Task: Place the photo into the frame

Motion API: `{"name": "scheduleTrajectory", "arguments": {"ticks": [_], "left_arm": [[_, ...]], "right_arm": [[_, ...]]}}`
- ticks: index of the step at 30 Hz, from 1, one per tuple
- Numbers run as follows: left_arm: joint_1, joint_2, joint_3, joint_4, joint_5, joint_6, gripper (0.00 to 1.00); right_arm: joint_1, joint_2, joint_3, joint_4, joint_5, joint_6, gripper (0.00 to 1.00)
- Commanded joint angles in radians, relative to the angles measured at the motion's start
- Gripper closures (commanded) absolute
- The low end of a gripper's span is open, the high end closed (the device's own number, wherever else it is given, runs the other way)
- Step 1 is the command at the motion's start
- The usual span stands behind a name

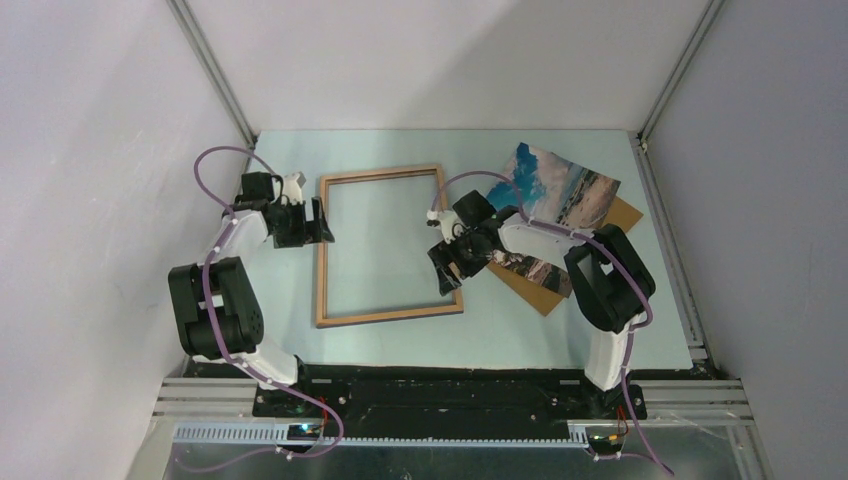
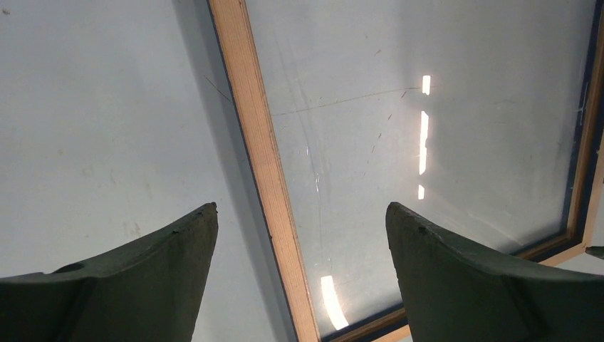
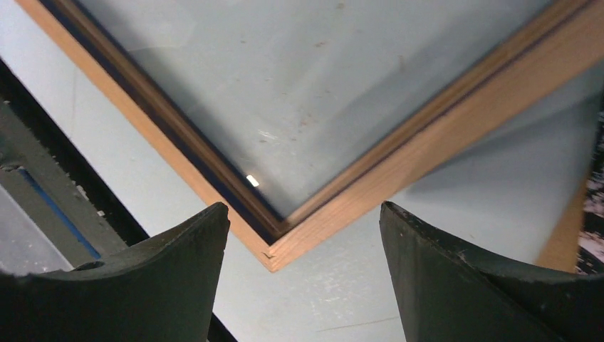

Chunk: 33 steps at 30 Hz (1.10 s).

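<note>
Fingers [image 2: 157,278] of the left gripper [image 2: 300,214] stand spread wide and pinch nothing. They hang over the frame [image 1: 390,315], one on each side of its left rail, which suits nudging or steadying that side rather than lifting it. The right gripper [image 3: 305,210] is also wide apart and empty, its fingers [image 3: 463,285] poised above the frame's near right corner, so the two arms bracket the frame from opposite sides. The frame lies flat on the table [image 1: 400,345], wood face up with a dark blue lip inside and its opening turned upward, which I judge the right way for a print to be laid in from above. Bright glints inside the rails suggest a clear pane, though they may only be the glossy table showing through. The photo [image 1: 560,185] is not yet in. It lies picture up at the far right, outside the frame and near its far right corner, askew on a brown board [image 1: 628,212], with the right arm crossing over its near part. Fetching it looks like the right gripper's job, since that one is nearer. The table is a pale blue-green sheet, lightly scuffed and scratched, shut in by plain white walls [image 1: 100,150] with metal posts [image 1: 215,70] in the far corners.
</note>
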Motion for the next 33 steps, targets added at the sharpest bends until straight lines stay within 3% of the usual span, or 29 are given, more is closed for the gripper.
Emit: {"name": "scheduleTrajectory", "arguments": {"ticks": [1, 16, 25, 33], "left_arm": [[-0.005, -0.029, 0.002, -0.011, -0.004, 0.044, 0.08], [-0.111, -0.055, 0.053, -0.033, -0.017, 0.065, 0.07], [-0.266, -0.05, 0.141, -0.037, 0.003, 0.061, 0.05], [-0.426, 0.077, 0.331, -0.036, 0.034, 0.025, 0.02]], "right_arm": [[0.027, 0.01, 0.001, 0.04, -0.077, 0.022, 0.19], [0.027, -0.071, 0.001, 0.012, -0.101, -0.01, 0.19], [-0.12, -0.221, 0.001, -0.018, 0.044, -0.02, 0.17], [-0.309, -0.348, -0.039, 0.003, 0.118, 0.001, 0.14]]}}
